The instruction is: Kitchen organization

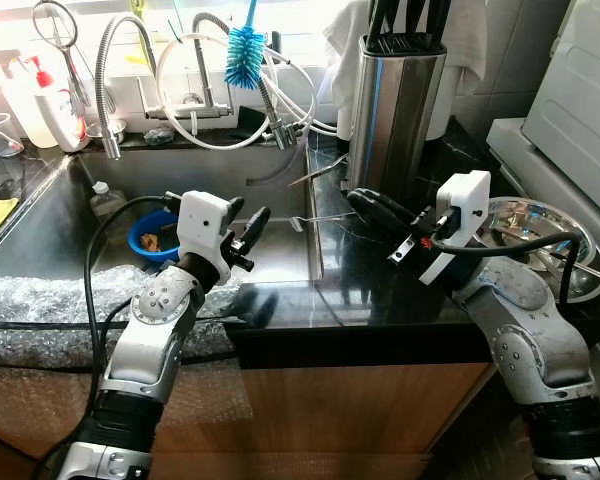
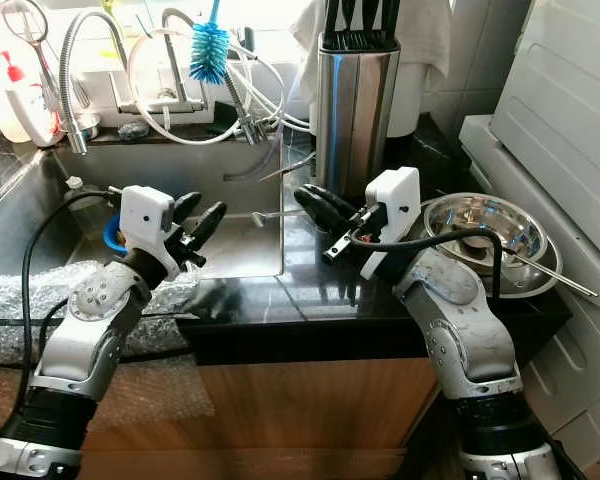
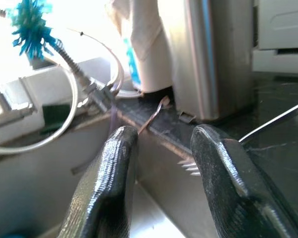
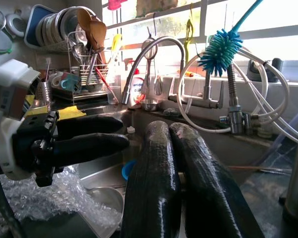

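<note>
My left gripper (image 1: 248,226) is held open over the front rim of the steel sink (image 1: 280,262), and nothing sits between its fingers (image 3: 114,173). Across the counter, my right gripper (image 1: 365,205) is shut on the handle of a thin fork, pointing toward the sink. The fork (image 1: 325,216) is held over the sink's right edge between the two grippers, its tines (image 3: 188,166) just beyond the left fingertips. A steel knife block (image 1: 393,100) stands behind it on the black counter (image 1: 380,290).
A blue bowl (image 1: 152,235) and a small bottle (image 1: 102,198) sit in the sink. Bubble wrap (image 1: 40,300) covers the left counter front. Faucets, hoses and a blue bottle brush (image 1: 245,55) crowd the back. A steel bowl (image 1: 525,225) with a long-handled utensil stands at the right.
</note>
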You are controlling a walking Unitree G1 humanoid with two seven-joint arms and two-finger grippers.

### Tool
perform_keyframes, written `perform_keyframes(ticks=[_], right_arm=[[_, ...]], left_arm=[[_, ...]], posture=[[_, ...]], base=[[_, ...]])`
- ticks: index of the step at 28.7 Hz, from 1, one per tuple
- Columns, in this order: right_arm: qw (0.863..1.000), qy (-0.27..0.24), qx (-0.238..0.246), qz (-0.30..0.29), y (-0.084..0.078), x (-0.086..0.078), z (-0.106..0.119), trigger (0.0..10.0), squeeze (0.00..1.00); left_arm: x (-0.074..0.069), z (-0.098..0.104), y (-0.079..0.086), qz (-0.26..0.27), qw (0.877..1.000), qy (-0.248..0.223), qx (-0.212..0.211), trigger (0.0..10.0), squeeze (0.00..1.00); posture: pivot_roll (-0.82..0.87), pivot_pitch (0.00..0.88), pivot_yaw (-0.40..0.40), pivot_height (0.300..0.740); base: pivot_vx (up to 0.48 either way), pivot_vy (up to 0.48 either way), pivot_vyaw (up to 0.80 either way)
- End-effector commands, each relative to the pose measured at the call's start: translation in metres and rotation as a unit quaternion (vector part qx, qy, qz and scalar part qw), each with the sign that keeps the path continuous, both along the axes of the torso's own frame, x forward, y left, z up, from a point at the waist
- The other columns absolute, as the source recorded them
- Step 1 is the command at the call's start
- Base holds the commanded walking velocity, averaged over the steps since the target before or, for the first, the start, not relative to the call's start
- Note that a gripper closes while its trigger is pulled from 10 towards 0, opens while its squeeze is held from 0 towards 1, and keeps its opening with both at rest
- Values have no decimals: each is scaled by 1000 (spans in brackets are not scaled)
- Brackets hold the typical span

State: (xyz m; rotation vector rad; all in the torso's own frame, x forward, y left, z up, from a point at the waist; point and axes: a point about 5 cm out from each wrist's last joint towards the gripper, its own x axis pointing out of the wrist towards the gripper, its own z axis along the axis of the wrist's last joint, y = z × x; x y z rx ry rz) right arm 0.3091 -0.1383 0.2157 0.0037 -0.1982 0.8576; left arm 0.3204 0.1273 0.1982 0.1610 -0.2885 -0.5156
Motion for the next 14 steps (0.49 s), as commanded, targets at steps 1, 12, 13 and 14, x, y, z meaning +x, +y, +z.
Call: perform_keyframes(ticks=[1,12,13,14], right_arm=[[1000,-20,-5,5,1,3,8,10000,0],[1000,-21,-7,15,8,4,3,10000,0],[1000,-21,-7,15,8,4,3,10000,0],[1000,-20,-5,15,8,4,2,10000,0]], left_arm=[[-4,4,-5,-21,999,-20,33,10000,0],[-13,0,-20,-79,986,-55,136,10000,0],[-13,0,-20,-79,986,-55,136,10000,0],[-14,1,-23,-86,985,-59,140,10000,0]], posture=[[-20,0,31,740],[-13,0,29,740],[-13,0,29,740],[-12,0,29,740]], base=[[0,0,0],[0,0,0],[0,0,0],[0,0,0]])
